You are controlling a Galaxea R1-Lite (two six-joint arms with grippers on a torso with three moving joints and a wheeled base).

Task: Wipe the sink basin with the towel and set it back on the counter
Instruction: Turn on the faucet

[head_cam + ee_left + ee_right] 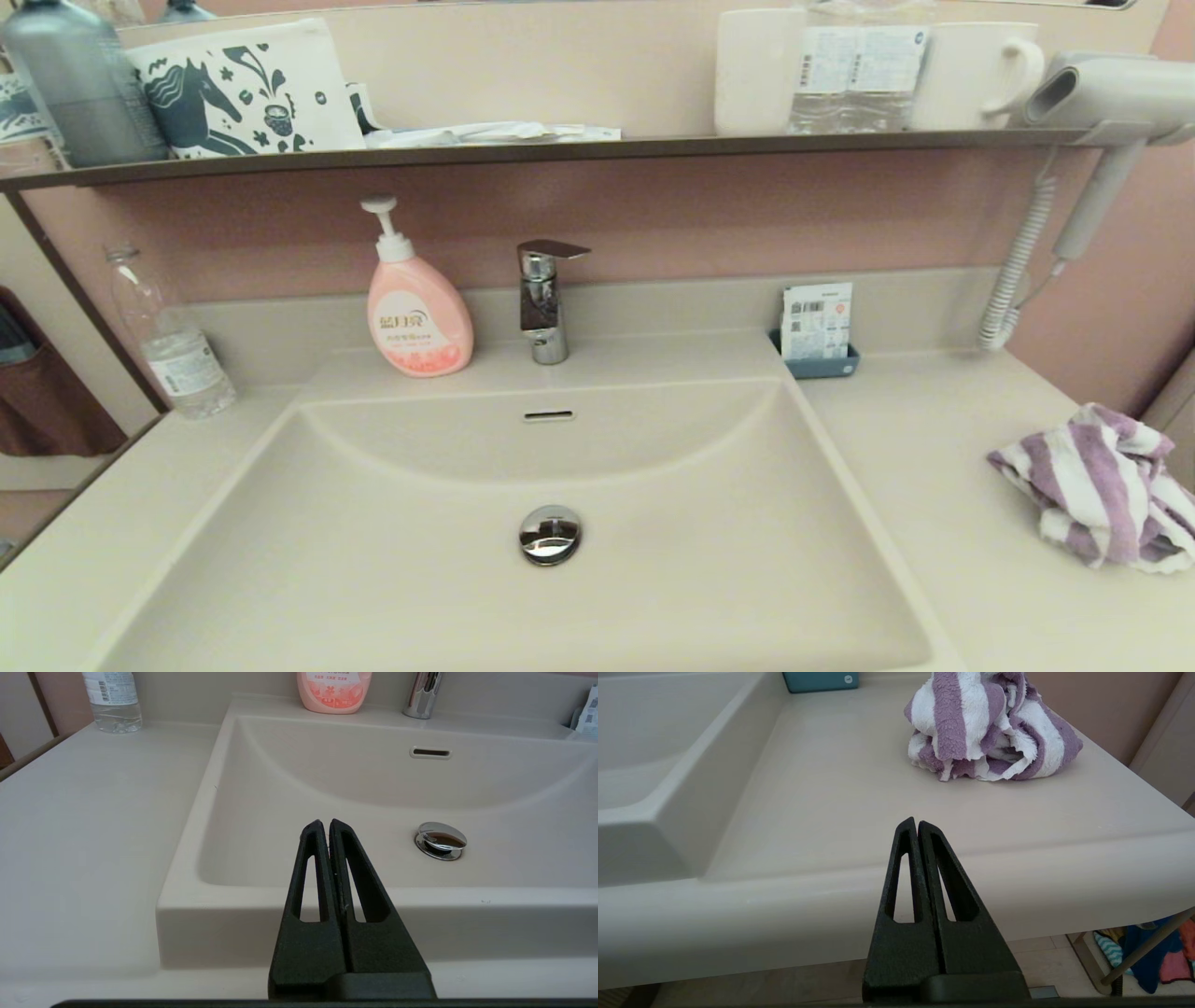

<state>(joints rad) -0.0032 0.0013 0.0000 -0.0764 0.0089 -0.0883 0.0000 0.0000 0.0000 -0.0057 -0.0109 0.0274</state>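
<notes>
The cream sink basin (448, 560) fills the middle of the head view, with a chrome drain plug (550, 534) and an overflow slot (548, 415). A crumpled purple-and-white striped towel (1102, 490) lies on the counter (934, 448) at the right, also visible in the right wrist view as a bunched towel (985, 728). Neither arm shows in the head view. My left gripper (325, 823) is shut and empty, held off the basin's front rim (280, 896). My right gripper (913, 822) is shut and empty, in front of the counter edge (831, 891), short of the towel.
A pink soap pump bottle (416, 303) and a chrome faucet (544, 299) stand behind the basin. A water bottle (173, 345) is at the back left, a small blue holder with packets (818, 331) at the back right. A hair dryer (1102, 103) hangs by the dark shelf (560, 149).
</notes>
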